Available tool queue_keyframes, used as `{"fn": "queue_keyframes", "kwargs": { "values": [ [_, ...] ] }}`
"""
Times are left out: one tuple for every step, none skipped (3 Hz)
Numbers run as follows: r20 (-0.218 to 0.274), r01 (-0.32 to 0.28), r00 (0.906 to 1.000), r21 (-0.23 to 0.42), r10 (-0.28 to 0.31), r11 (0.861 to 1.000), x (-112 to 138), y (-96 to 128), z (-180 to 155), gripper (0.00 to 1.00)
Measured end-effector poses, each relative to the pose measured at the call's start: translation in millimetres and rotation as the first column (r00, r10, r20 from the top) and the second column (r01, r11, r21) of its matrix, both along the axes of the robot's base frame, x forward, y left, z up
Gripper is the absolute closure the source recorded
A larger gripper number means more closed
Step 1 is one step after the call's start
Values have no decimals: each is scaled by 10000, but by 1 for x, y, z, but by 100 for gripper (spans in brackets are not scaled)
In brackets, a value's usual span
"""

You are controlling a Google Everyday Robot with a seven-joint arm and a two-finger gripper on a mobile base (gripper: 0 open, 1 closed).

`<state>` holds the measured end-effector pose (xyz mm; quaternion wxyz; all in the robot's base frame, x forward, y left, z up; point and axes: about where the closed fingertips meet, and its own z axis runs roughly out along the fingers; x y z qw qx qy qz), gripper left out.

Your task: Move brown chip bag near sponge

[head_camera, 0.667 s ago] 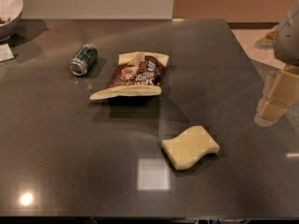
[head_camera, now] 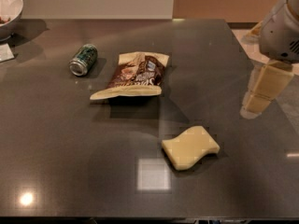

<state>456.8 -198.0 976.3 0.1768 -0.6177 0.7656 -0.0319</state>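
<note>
The brown chip bag (head_camera: 135,75) lies flat on the dark table (head_camera: 70,148), a little left of centre, its cream edges showing. The pale yellow sponge (head_camera: 190,147) lies nearer the front, to the right of and below the bag, a hand's width apart from it. My gripper (head_camera: 264,94) hangs at the right edge of the table, above the surface, well to the right of both the bag and the sponge and holding nothing I can see.
A green soda can (head_camera: 83,59) lies on its side just left of the bag. A white bowl (head_camera: 8,8) stands at the far left corner, with a white card (head_camera: 5,53) below it. The table's right edge runs under the gripper.
The gripper has shifted slightly up and left at the right edge. The bag, sponge and can have not moved.
</note>
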Motion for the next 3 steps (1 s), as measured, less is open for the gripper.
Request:
{"fn": "queue_keyframes", "kwargs": {
  "values": [
    [166, -322, 9993, 143, 320, 9994, 14, 14, -1, 0],
    [977, -1207, 9892, 1155, 1096, 9859, 64, 77, -12, 0],
    [985, -1872, 9804, 1928, 1708, 9632, 75, 121, -33, 0]
  ]
}}
